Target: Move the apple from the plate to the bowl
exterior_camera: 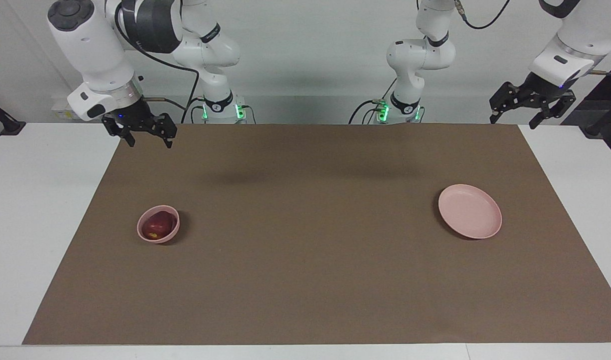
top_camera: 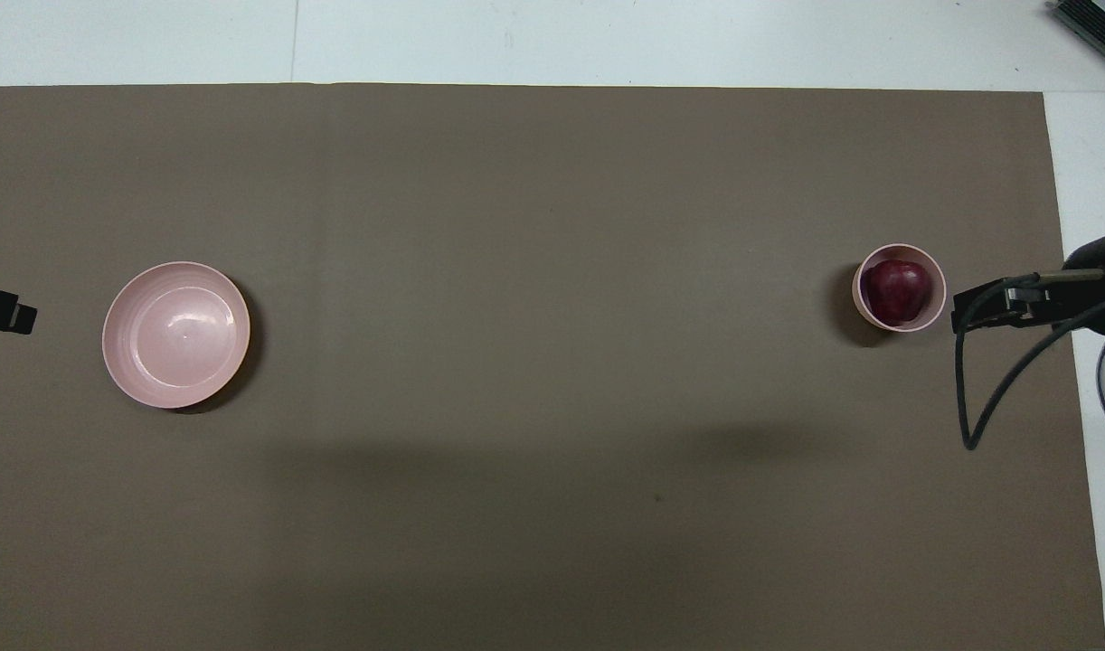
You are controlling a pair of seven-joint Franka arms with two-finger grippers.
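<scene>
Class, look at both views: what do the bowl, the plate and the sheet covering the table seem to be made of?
Bowl: probably matte plastic; even pale pink, thin rim, no shine. It holds the apple.
Plate: likely the same plastic; a soft glint and faint rings show in the overhead view.
Brown sheet: looks like paper or thin card; flat, dull, straight-cut edges.

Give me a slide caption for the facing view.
Apple sits in bowl, plate bare, both claws raised apart.
</scene>
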